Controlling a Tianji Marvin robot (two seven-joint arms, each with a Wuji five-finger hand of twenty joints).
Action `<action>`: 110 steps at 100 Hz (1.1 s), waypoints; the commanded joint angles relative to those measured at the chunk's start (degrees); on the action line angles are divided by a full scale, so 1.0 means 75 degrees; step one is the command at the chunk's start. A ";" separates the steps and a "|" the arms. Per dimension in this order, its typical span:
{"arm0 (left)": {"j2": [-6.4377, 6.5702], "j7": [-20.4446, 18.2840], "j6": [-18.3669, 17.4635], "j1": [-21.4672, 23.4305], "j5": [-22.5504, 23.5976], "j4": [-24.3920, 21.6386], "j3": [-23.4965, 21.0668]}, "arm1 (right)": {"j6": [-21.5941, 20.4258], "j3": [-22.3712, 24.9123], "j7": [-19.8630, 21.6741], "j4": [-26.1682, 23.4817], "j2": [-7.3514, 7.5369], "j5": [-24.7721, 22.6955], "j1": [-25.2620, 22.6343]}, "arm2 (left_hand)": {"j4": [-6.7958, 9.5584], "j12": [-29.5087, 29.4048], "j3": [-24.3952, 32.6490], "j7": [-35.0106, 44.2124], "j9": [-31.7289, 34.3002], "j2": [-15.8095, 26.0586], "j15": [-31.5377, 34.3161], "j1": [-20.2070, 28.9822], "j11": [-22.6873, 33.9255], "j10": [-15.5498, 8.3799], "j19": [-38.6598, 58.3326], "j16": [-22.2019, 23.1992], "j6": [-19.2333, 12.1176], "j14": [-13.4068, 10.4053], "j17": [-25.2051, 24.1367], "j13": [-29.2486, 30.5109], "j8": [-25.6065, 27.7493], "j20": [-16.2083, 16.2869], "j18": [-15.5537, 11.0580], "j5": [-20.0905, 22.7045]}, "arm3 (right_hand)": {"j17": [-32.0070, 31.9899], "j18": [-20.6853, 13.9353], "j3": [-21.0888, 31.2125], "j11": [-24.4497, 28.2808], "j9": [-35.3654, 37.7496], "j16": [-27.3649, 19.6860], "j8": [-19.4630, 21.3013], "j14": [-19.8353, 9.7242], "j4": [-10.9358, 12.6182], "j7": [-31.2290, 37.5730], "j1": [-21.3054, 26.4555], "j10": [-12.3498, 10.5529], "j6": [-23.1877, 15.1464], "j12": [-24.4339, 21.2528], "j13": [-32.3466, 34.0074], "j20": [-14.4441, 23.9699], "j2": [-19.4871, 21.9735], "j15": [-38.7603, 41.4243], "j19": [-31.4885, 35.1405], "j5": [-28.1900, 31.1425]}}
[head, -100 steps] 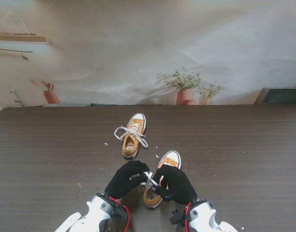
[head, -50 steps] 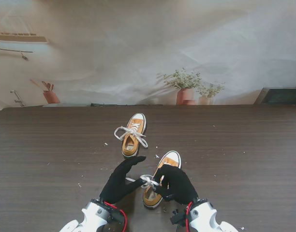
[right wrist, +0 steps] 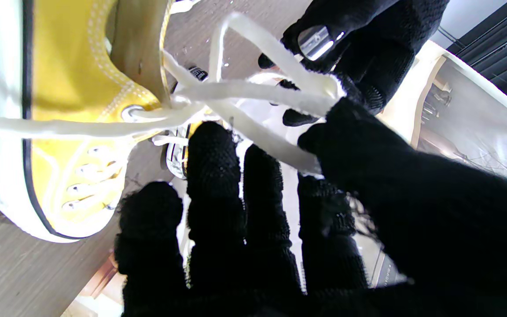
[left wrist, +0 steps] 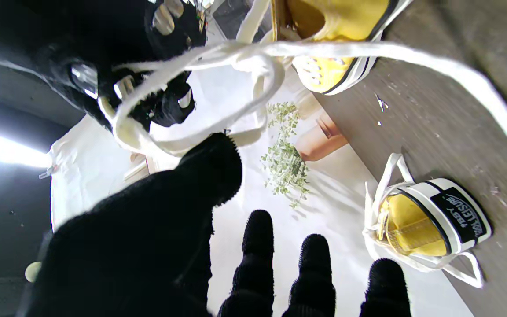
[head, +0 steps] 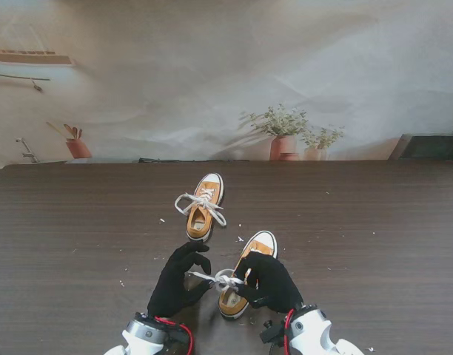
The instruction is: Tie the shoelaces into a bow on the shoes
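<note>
Two yellow sneakers with white laces lie on the dark table (head: 374,222). The far shoe (head: 204,207) has its laces tied in a bow. The near shoe (head: 250,255) lies between my two black-gloved hands. My right hand (head: 269,282) pinches a loop of its shoelace (right wrist: 253,92) between thumb and fingers, up above the shoe's opening. My left hand (head: 180,281) is held to the left of the shoe with the fingers (left wrist: 258,246) curved toward the thumb, a gap between them. A straight strand (head: 208,277) runs from the knot to it. How that strand is held is hidden.
Small white crumbs are scattered on the table around the shoes. Potted plants (head: 286,137) stand behind the table's far edge, and a red pot (head: 78,148) is at the far left. A dark box (head: 430,146) sits at the back right.
My left hand let go of the knot, stretched its fingers out, then drew back left, pulling one strand straight. The right hand has stayed on the lace.
</note>
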 commanded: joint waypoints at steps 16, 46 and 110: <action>0.0107 -0.0424 0.0080 0.0031 0.0121 -0.0093 -0.0009 | 0.0024 -0.0031 0.0060 -0.0006 0.0001 -0.0011 -0.0009 | -0.0705 0.0110 -0.0985 -0.0089 0.0231 -0.0561 -0.0023 -0.0814 -0.0202 0.0088 0.0028 -0.0223 -0.0909 0.0084 0.0169 0.0083 -0.0610 -0.0081 -0.0061 0.0439 | -0.0028 -0.0084 0.0333 -0.0039 0.0116 -0.0082 0.0173 0.0000 0.0145 0.0098 0.0142 -0.0193 -0.0298 0.0061 0.0167 -0.0009 0.0096 0.0033 0.0087 0.0287; 0.0038 -0.0278 -0.0503 0.0427 0.0041 -0.0168 -0.0235 | 0.0030 -0.0012 0.0053 -0.0004 0.0004 -0.0048 -0.0021 | -0.0874 0.0023 -0.1416 -0.0104 0.0507 -0.0545 -0.0073 -0.1514 -0.0294 0.0106 0.0088 -0.0227 -0.0686 0.0100 0.0322 0.0282 -0.0887 -0.0030 0.0056 0.0828 | -0.0028 -0.0084 0.0331 -0.0042 0.0112 -0.0082 0.0172 -0.0001 0.0146 0.0096 0.0150 -0.0195 -0.0304 0.0059 0.0170 -0.0009 0.0102 0.0034 0.0087 0.0284; 0.0179 -0.0454 0.0067 0.0637 0.0294 -0.0272 -0.0279 | 0.0036 -0.0086 0.0050 0.0012 -0.0004 -0.0015 0.0046 | -0.0148 -0.0195 -0.2648 -0.5733 0.0367 0.1810 -0.0098 -0.1902 -0.0658 0.0146 0.0109 -0.0087 -0.0058 -0.0020 0.0172 0.0122 -0.5255 0.0215 -0.0011 0.1506 | -0.0028 -0.0084 0.0330 -0.0037 0.0115 -0.0084 0.0172 0.0003 0.0149 0.0088 0.0151 -0.0177 -0.0311 0.0061 0.0162 -0.0009 0.0098 0.0030 0.0087 0.0279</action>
